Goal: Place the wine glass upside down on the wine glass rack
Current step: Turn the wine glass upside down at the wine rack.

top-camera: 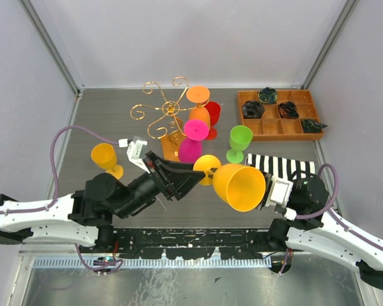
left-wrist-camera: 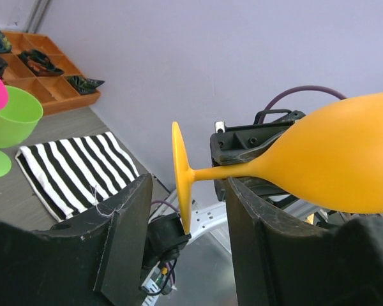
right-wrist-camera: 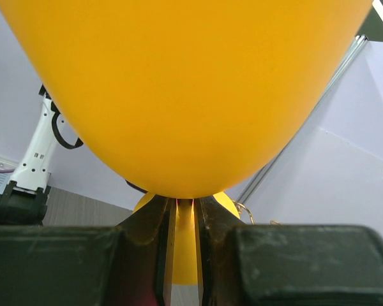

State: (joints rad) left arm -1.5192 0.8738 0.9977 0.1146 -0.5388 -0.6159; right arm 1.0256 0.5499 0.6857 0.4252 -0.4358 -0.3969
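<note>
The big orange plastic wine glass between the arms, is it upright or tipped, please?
Tipped sideways: the orange wine glass lies with its stem level, pinched in the right hand.

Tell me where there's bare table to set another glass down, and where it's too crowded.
Back left is bare: the stretch between the left wall and the wire rack, behind the lone orange glass. Crowded right of the rack: pink glass, red glass, green glass, then tray and striped cloth. The held glass blocks the front middle.
</note>
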